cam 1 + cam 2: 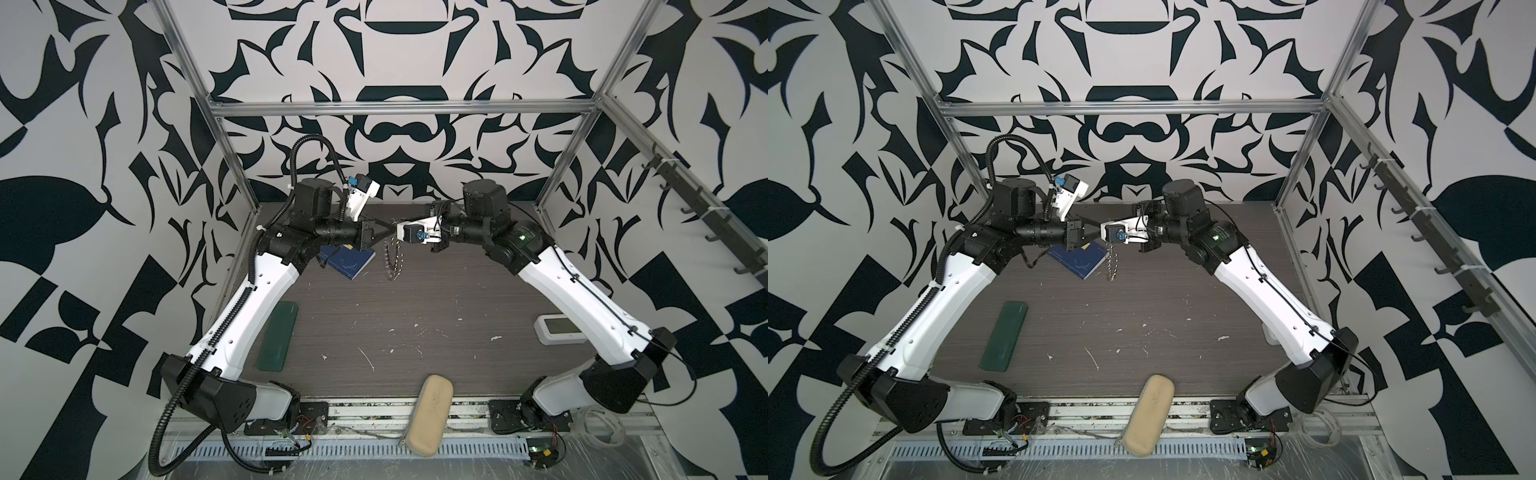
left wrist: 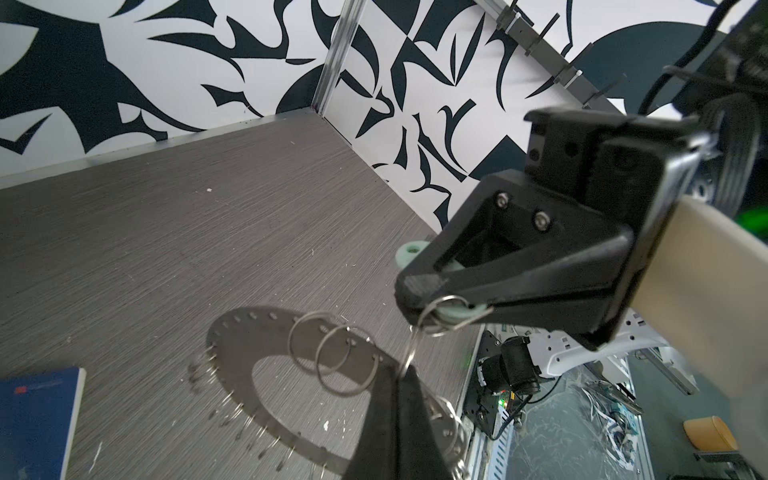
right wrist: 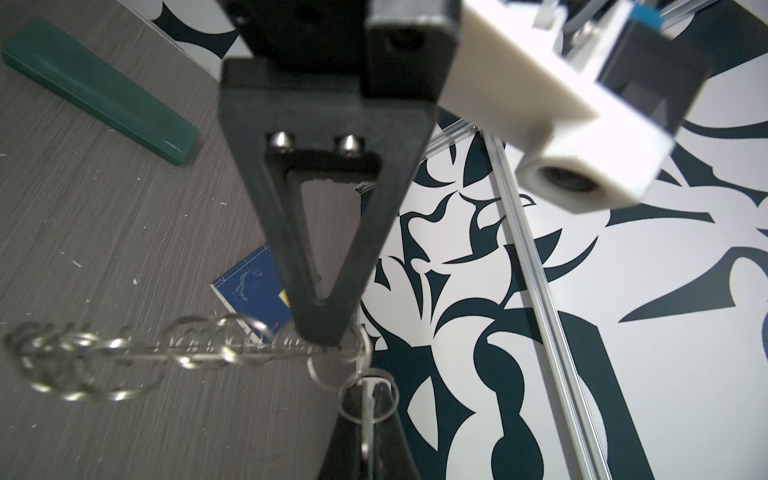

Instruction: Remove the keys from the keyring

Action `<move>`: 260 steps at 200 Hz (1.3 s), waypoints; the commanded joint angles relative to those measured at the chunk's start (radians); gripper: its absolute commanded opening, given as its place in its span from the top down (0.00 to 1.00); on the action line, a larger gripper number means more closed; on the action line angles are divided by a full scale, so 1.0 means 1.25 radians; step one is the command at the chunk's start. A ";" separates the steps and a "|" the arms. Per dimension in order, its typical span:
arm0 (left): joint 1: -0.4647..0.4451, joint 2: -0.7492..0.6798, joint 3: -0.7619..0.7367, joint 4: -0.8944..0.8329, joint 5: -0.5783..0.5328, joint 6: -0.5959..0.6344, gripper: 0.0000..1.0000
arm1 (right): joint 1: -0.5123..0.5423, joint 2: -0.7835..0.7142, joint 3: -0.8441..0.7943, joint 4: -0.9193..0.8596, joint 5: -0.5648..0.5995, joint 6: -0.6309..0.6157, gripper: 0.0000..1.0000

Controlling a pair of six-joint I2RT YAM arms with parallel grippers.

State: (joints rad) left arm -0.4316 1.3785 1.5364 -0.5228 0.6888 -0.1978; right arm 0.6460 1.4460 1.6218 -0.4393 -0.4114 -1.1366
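left hand (image 3: 320, 334) clamped on keyring (image 2: 237, 345) | right hand (image 2: 417, 302) clamped on keys (image 2: 409, 252)

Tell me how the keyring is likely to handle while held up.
The keyring looks like a flat metal plate: probably stiff. Its loose split rings will likely dangle and snag. Pinched at one edge by the left gripper, it may swing.

Hidden: most of keys (image 2: 409, 254), inside right gripper (image 2: 419, 309) (only mint tag edges show); blurred: keyring (image 3: 199, 353), right wrist view.
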 commanded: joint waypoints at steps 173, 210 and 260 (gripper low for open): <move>-0.021 -0.252 -0.403 0.505 -0.074 0.356 1.00 | 0.062 -0.239 -0.327 0.271 0.016 0.243 1.00; -0.021 -0.270 -0.464 0.580 0.031 0.453 1.00 | 0.085 -0.263 -0.376 0.306 0.018 0.302 1.00; -0.023 -0.276 -0.487 0.633 0.035 0.427 1.00 | 0.091 -0.281 -0.433 0.338 0.019 0.362 1.00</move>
State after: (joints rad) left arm -0.4824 1.0451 0.9066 0.1959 0.7593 0.3199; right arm 0.7593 1.1366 1.0973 -0.0731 -0.3805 -0.7532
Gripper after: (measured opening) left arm 0.039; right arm 0.057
